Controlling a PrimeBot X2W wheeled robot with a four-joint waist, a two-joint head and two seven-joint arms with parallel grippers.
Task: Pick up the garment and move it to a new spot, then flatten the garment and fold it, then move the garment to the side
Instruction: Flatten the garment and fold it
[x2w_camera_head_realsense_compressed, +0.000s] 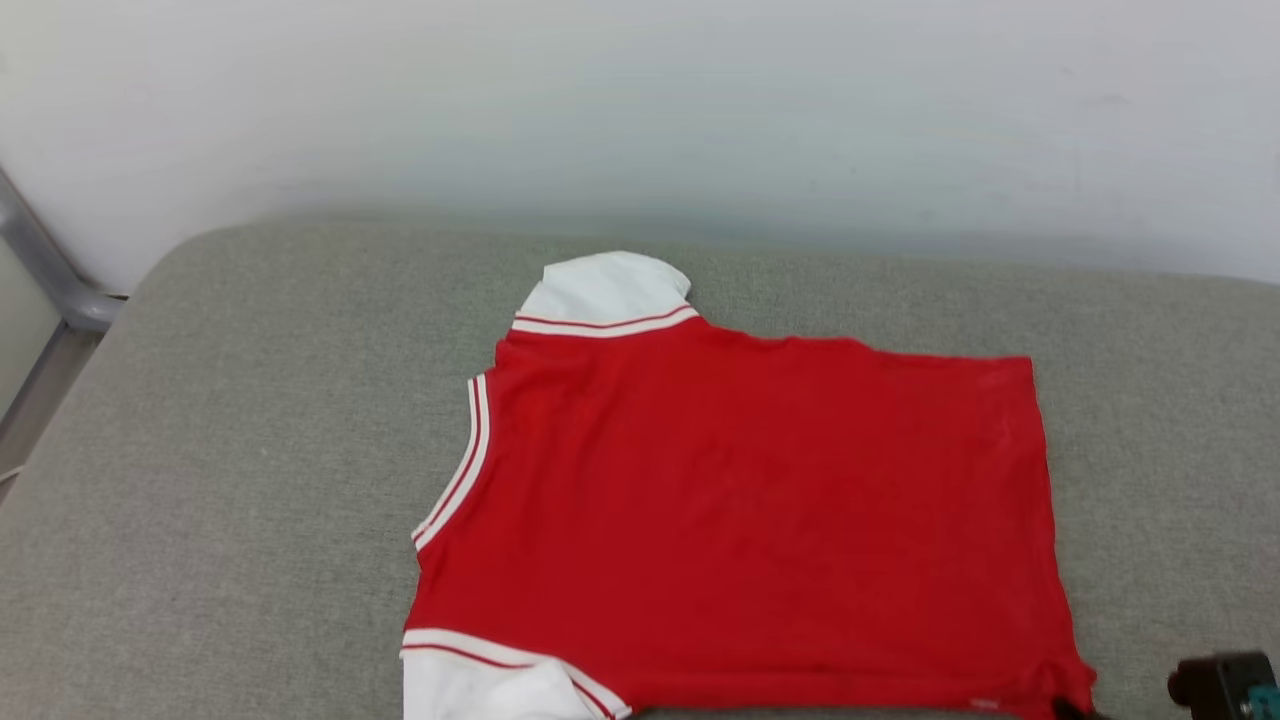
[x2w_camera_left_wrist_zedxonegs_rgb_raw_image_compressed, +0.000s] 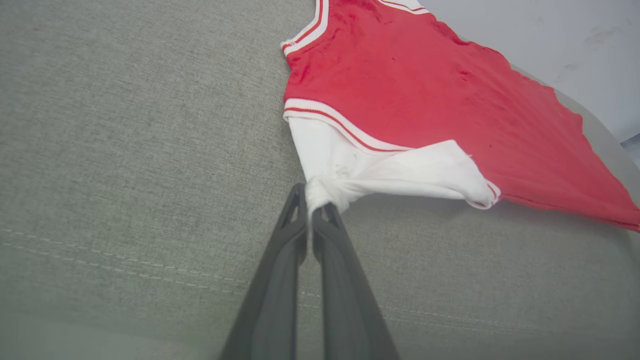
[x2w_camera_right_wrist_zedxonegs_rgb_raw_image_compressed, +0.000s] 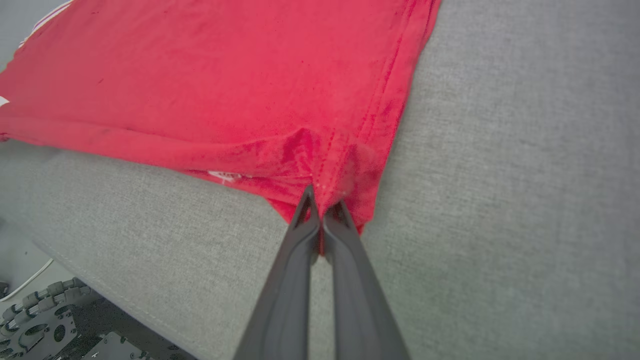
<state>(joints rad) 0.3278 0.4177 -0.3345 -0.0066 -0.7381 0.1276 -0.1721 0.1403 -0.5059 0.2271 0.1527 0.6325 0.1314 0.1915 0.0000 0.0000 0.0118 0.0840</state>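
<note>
Pinching the white sleeve (x2w_camera_left_wrist_zedxonegs_rgb_raw_image_compressed: 400, 172) of the T-shirt (x2w_camera_head_realsense_compressed: 760, 500), left gripper (x2w_camera_left_wrist_zedxonegs_rgb_raw_image_compressed: 314, 200) fingers are clamping thinly; right gripper (x2w_camera_right_wrist_zedxonegs_rgb_raw_image_compressed: 322, 200) fingers are nipping the hem corner (x2w_camera_right_wrist_zedxonegs_rgb_raw_image_compressed: 350, 165). Uneven pulling is risking slippage or wrinkling.

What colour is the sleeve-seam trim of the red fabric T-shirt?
White trim with thin red stripes; left wrist view shows it best.

Carries two long, dark grey fingers on the left gripper (x2w_camera_left_wrist_zedxonegs_rgb_raw_image_compressed: 312, 202), smooth and matte, narrowing to slim tips with a thin triangular opening near each end. Bears a matching pair on the right gripper (x2w_camera_right_wrist_zedxonegs_rgb_raw_image_compressed: 322, 200). Has a black, blocky housing (x2w_camera_head_realsense_compressed: 1215, 685) with a teal part at its edge. Shows a wheel (x2w_camera_right_wrist_zedxonegs_rgb_raw_image_compressed: 35, 312) ringed with small grey rollers, beside a dark plate (x2w_camera_right_wrist_zedxonegs_rgb_raw_image_compressed: 115, 347) pierced by round holes.
</note>
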